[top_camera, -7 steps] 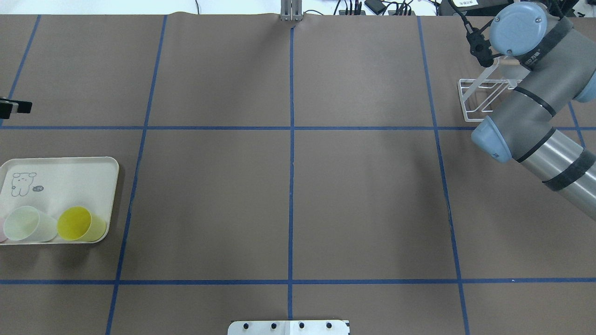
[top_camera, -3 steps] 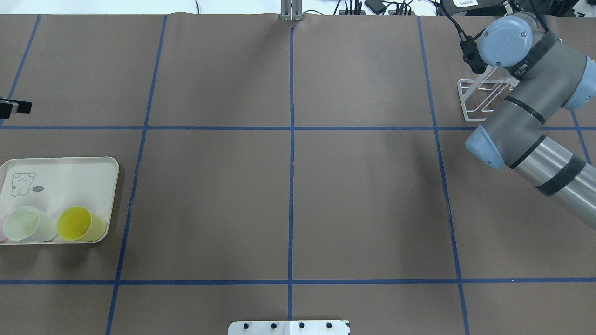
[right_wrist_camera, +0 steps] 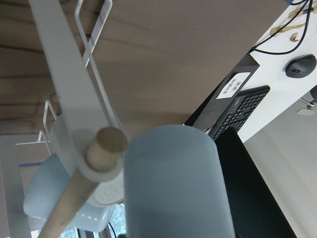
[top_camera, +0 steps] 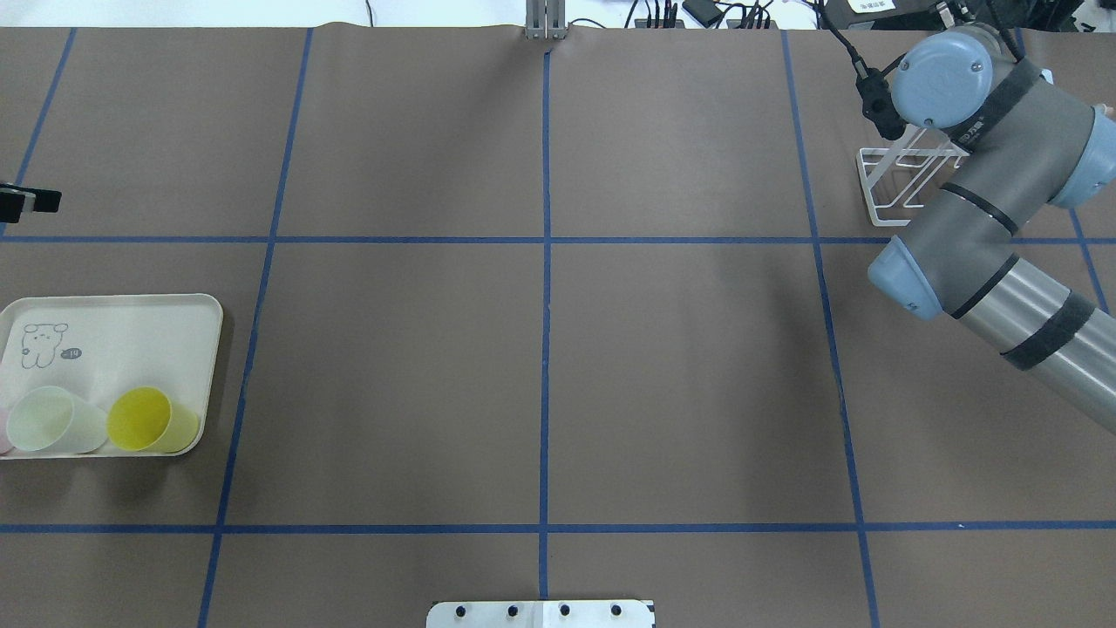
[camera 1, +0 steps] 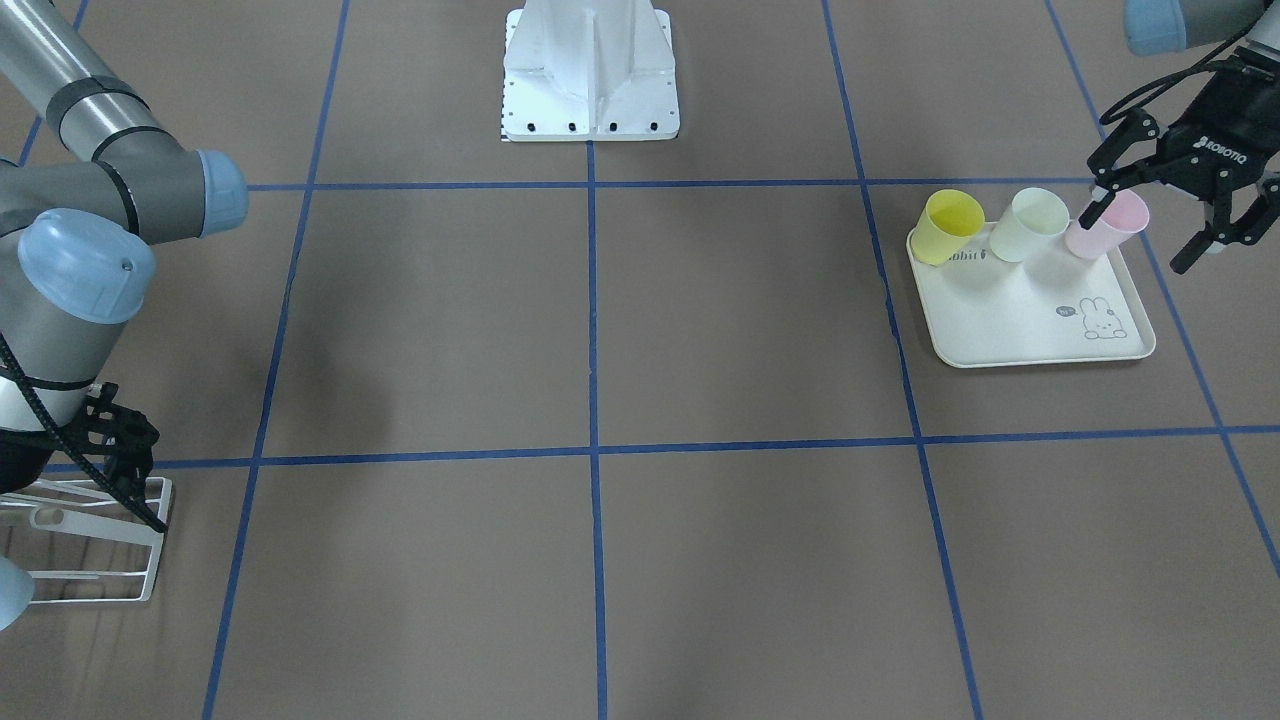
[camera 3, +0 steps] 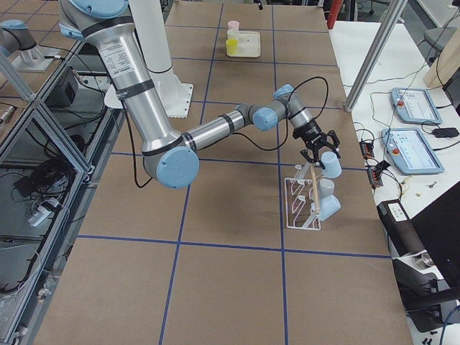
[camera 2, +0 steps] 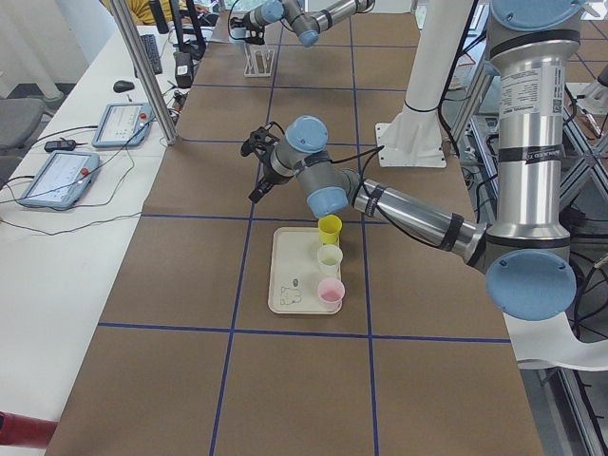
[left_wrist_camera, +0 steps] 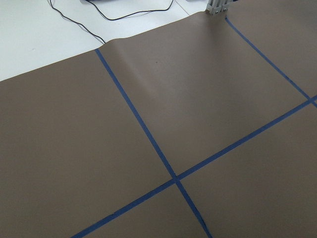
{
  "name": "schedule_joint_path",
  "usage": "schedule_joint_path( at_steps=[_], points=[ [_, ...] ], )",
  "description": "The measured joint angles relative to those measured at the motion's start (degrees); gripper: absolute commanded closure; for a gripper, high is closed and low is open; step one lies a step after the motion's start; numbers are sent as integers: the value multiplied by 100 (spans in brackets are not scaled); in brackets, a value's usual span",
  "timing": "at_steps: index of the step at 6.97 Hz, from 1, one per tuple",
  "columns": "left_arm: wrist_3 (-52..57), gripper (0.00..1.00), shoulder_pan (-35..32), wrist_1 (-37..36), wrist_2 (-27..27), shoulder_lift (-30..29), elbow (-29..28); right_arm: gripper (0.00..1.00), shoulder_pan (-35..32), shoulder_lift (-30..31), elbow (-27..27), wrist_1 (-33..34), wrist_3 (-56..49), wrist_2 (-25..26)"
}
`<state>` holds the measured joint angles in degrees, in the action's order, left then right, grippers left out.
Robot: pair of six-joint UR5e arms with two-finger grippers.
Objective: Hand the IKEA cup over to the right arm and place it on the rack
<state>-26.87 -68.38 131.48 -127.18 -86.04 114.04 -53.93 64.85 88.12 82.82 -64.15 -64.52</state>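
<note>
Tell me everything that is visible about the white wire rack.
The rack is a small white wire frame, metal by its look, standing on the brown table cover. A light wooden dowel slants up from it, and two pale blue cups are on the rack. The right gripper is holding a third cup by the rack.

The tray (top_camera: 131, 340) lies on the desk (top_camera: 540, 366). Three cups (camera 1: 1030, 225) stand in a row on it, along its robot-side edge. Well right of the tray and farther from the robot stands the rack (top_camera: 894, 185), with more cups (camera 3: 327, 188) on its peg (right_wrist_camera: 106, 144).
</note>
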Motion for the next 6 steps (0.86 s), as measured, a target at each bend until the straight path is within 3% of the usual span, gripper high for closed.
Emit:
schedule_joint_path(
  at_steps=[4,6],
  points=[
    [-227,0,0,25,0,-17,11,80,-90,18,407,84,-231,-250],
    [-263,0,1,26,0,-25,13,85,-292,79,489,93,-238,-964]
  ],
)
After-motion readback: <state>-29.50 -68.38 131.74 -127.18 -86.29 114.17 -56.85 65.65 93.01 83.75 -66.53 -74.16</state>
